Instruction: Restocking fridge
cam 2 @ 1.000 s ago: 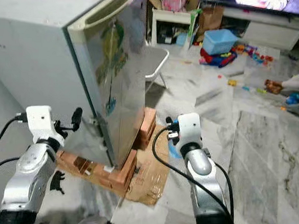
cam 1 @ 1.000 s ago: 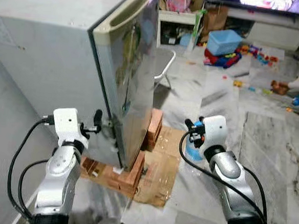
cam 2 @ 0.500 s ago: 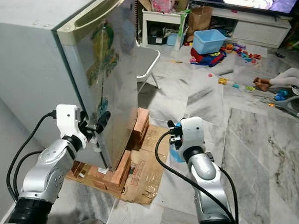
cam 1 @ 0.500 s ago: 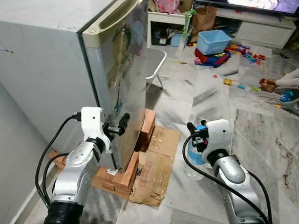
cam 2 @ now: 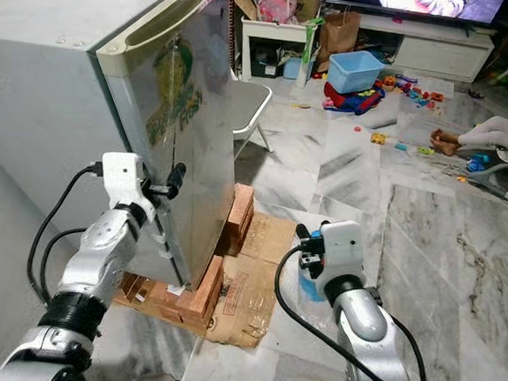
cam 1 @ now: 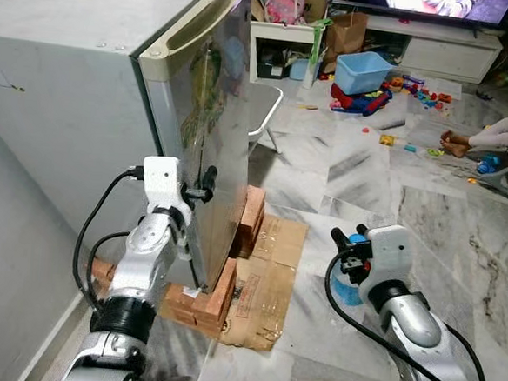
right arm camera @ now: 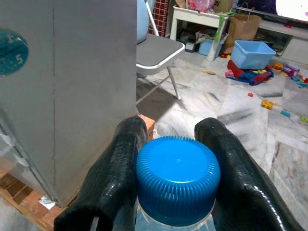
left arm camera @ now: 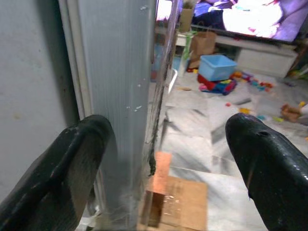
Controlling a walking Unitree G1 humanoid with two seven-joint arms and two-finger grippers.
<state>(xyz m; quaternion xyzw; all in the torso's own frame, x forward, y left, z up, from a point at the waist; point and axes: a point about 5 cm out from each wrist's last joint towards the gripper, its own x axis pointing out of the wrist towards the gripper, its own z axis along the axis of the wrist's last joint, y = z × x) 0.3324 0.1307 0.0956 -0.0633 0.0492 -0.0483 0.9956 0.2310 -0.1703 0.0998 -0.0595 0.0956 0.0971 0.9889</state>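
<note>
The grey fridge [cam 1: 78, 82] stands on bricks with its door [cam 1: 218, 144] closed. My left gripper [cam 1: 204, 185] is open at the door's near vertical edge, about halfway up. In the left wrist view its two black fingers [left arm camera: 72, 163] straddle that door edge [left arm camera: 120, 96]. My right gripper [cam 1: 351, 250] hovers low over the marble floor to the right of the fridge, shut on a clear water bottle [cam 1: 348, 289]. In the right wrist view both fingers [right arm camera: 115, 168] press the sides of the bottle's blue cap [right arm camera: 177, 179].
Red bricks [cam 1: 225, 289] and flattened cardboard [cam 1: 270, 274] lie under and in front of the fridge. Behind it stand a grey chair [cam 1: 266, 113], a blue bin [cam 1: 367, 69] and scattered toys [cam 1: 418, 84]. A person's limb [cam 1: 502, 134] rests at the far right.
The camera shifted early on. My left gripper has come in from beside the fridge to the door edge. My right arm with the bottle has moved right.
</note>
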